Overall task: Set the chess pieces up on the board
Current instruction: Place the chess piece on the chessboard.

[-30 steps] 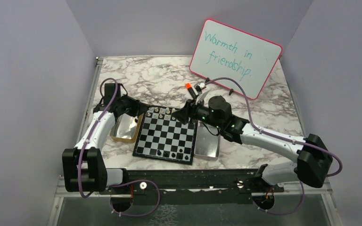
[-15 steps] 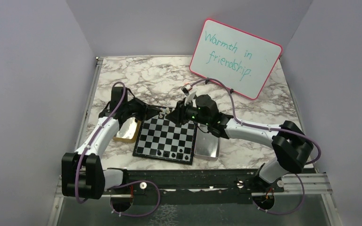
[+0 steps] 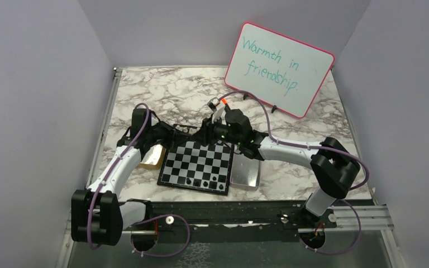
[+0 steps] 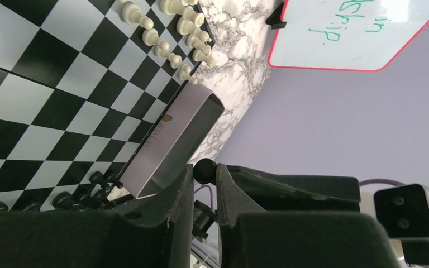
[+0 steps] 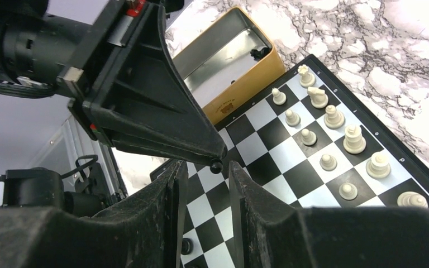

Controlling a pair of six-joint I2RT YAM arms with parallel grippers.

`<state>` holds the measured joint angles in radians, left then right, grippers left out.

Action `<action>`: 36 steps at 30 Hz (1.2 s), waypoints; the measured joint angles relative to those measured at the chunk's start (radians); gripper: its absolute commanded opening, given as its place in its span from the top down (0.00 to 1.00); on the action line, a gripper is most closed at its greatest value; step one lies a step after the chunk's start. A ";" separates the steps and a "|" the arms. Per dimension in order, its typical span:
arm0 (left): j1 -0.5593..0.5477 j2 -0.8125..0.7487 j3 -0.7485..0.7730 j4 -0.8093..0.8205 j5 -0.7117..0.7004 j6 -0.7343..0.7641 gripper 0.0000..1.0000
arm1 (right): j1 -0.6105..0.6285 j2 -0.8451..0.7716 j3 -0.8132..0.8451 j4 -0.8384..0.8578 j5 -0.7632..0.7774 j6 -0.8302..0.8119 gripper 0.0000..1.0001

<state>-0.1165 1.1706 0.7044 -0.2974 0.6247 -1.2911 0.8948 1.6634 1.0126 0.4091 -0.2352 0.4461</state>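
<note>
Item: one black piece (image 5: 216,165), pinched in the left jaws, over the far-left squares of the board (image 3: 196,163), near the white ranks (image 5: 335,117). A second ago the left arm was at the board's far-left corner. The right jaws, narrowly parted, have swung in to straddle the piece; I judge a handover, with placement pending.

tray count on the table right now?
2. Gold tray sits left of the board, partly hidden by the left arm. Silver tray sits right of the board. No third tray shows, though the arms cover some tabletop.
</note>
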 measured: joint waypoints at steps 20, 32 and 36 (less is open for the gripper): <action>-0.004 -0.078 0.000 0.004 0.008 -0.034 0.94 | 0.000 0.027 0.002 0.041 -0.024 -0.032 0.67; -0.010 -0.078 0.000 -0.001 0.003 -0.035 0.95 | 0.000 0.027 0.002 0.046 -0.029 -0.137 0.68; -0.010 -0.078 0.000 -0.012 -0.002 -0.033 0.95 | 0.000 0.027 0.002 0.046 -0.034 -0.196 0.69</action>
<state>-0.1268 1.0924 0.7044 -0.3096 0.6231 -1.3239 0.8948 1.6905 1.0142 0.4549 -0.2695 0.2504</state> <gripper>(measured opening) 0.177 0.321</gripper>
